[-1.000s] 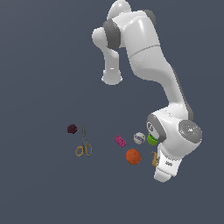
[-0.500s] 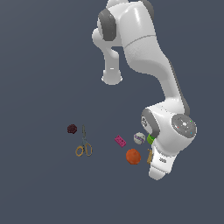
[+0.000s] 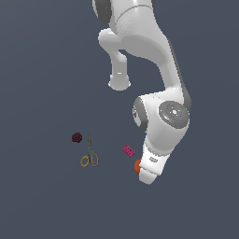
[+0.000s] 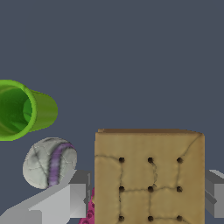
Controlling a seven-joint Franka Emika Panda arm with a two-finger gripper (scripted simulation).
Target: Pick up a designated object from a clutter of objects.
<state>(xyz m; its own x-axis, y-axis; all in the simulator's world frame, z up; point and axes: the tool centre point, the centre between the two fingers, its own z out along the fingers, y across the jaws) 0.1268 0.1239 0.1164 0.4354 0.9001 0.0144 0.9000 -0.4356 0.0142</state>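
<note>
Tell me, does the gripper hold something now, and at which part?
It cannot be told. In the wrist view the cracker lies between the two fingers, one at each side edge, but whether they touch it is not clear.

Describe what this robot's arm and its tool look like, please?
The arm is glossy white, built of rounded, bulging segments with dark grey bands at the joints. One joint carries a round grey cap. No cables show. The tool has two pale grey, blocky fingers with flat faces, seen in the wrist view.
</note>
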